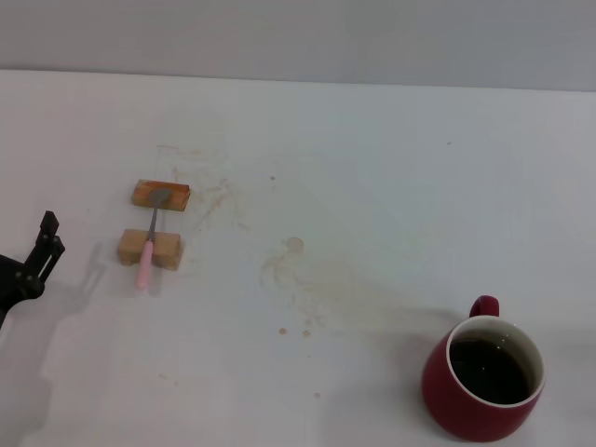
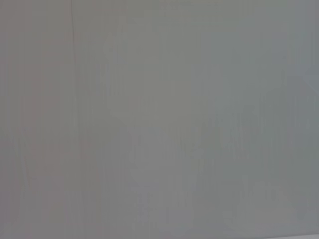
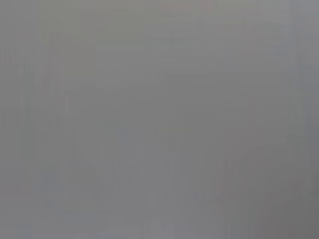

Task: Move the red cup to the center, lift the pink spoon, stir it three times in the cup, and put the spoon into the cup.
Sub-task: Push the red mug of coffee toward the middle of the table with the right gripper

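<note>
The red cup (image 1: 453,402) stands at the table's near right, its handle pointing to the far side, with dark liquid inside. Over on the left, the pink spoon (image 1: 145,263) lies across two tan wooden blocks, its grey metal end on the far block and its pink handle over the near one. The center (image 1: 307,223) of the white table is bare and faintly stained. At the far left edge of the head view, my left gripper (image 1: 50,235) hovers open and holds nothing, well left of the spoon. My right gripper is out of view. Both wrist views show only plain grey.
The far wooden block (image 1: 161,195) and the near wooden block (image 1: 149,249) sit one behind the other on the left. Brownish stains (image 1: 296,270) mark the tabletop's middle. The table's far edge (image 1: 298,82) meets a grey wall.
</note>
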You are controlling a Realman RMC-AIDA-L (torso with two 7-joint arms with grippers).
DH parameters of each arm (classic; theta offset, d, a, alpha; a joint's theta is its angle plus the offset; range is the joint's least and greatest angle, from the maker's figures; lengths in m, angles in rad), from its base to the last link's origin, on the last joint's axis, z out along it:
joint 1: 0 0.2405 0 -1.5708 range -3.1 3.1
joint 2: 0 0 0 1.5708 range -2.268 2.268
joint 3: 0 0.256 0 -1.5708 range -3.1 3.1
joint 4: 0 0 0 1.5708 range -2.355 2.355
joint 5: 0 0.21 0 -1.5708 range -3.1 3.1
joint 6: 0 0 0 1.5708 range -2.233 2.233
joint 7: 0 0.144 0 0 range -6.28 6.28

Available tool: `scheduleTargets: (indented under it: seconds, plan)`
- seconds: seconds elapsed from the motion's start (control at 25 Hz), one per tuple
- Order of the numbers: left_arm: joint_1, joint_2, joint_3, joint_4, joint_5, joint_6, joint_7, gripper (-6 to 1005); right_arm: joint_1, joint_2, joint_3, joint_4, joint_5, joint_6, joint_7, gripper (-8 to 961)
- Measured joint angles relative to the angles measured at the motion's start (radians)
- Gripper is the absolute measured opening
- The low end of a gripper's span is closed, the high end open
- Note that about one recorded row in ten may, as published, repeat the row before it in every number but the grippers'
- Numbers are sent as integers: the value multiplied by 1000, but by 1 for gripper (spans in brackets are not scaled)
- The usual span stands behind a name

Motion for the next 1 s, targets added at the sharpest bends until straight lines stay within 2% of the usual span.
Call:
scheduleTargets:
  seconds: [0.44,0.72,1.0]
  plan:
    - [-2,-1,1,-3,0,-5,0,844,-7,1,-52,11,0,-3,-6,0]
    - [5,-2,0,-1,2,-6,0,844,-30,1,-90,115,0,-19,-181,0]
    - [-5,0,0,-2,2,-8,0,844,-38,1,-159,172,0,-43,-189,0]
